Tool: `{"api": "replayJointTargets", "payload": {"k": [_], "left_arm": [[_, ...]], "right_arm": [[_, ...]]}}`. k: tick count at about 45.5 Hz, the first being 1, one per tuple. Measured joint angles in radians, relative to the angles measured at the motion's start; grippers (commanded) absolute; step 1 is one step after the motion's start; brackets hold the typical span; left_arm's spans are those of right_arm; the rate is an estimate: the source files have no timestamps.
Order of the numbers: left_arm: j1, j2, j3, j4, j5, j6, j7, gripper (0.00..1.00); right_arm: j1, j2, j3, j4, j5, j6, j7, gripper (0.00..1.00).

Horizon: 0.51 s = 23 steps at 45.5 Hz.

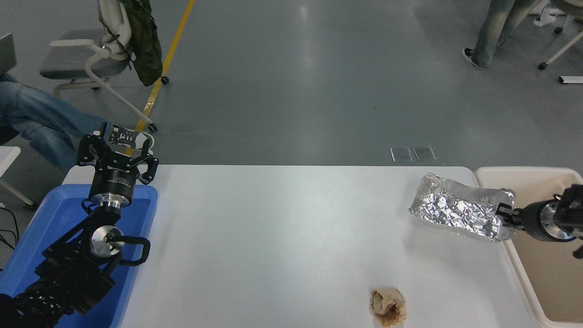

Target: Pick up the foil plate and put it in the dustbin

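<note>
The foil plate (457,210) is a shiny crinkled silver tray held above the table's right end, tilted with its near rim down. My right gripper (504,214) comes in from the right edge and is shut on the plate's right rim, over the gap between table and bin. The dustbin (524,175) is a cream-beige tub just right of the table, its inside plain. My left gripper (116,150) stays parked at the lower left over the blue bin, its fingers spread open and empty.
A crumpled brown paper ball (388,307) lies near the table's front edge. A blue bin (54,218) stands at the left end. A seated person's legs (41,123) and a chair (91,59) are at the far left; another person's leg (489,32) is at the top right.
</note>
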Motion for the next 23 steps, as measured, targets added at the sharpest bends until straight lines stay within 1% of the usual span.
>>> {"api": "replayJointTargets", "payload": {"k": [3, 8, 15, 23], "left_arm": [[0.000, 0.000, 0.000, 0.000, 0.000, 0.000, 0.000, 0.99], [0.000, 0.000, 0.000, -0.001, 0.000, 0.000, 0.000, 0.99], [0.000, 0.000, 0.000, 0.000, 0.000, 0.000, 0.000, 0.99], [0.000, 0.000, 0.000, 0.000, 0.000, 0.000, 0.001, 0.99]], "right_arm": [[0.071, -0.015, -0.025, 0.064, -0.001, 0.026, 0.002, 0.00], [0.204, -0.025, -0.072, 0.147, -0.001, 0.112, 0.003, 0.00], [0.424, -0.030, -0.126, 0.229, 0.009, 0.303, 0.005, 0.00], [0.658, -0.030, -0.176, 0.275, 0.051, 0.536, 0.005, 0.00]]}}
